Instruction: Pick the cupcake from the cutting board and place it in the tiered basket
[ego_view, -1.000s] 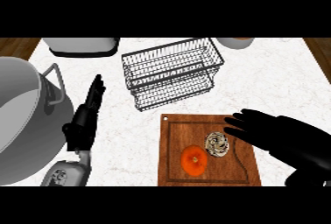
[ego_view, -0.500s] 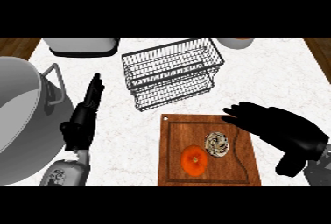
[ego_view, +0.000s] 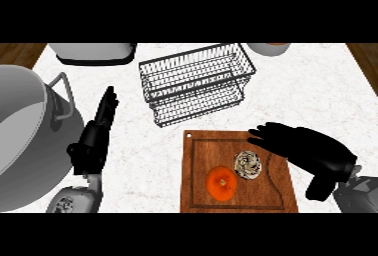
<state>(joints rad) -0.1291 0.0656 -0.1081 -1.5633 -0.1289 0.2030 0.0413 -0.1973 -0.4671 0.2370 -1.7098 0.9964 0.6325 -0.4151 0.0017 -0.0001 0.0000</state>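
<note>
The cupcake (ego_view: 249, 165), pale with a swirled top, sits on the wooden cutting board (ego_view: 275, 195) near its middle. The wire tiered basket (ego_view: 196, 82) stands behind the board, toward the counter's far side. My right hand (ego_view: 306, 147) hovers over the board's right part, just right of the cupcake, fingers relaxed and spread toward the left, holding nothing. My left hand (ego_view: 96, 135) rests open at the left, fingers pointing up.
An orange round item (ego_view: 222, 183) lies on the board left of the cupcake. A large grey pot (ego_view: 26, 135) fills the left edge. A white appliance (ego_view: 92, 52) and a bowl (ego_view: 267, 48) stand at the back.
My right hand has moved slightly left, toward the cupcake. The left hand stays put.
</note>
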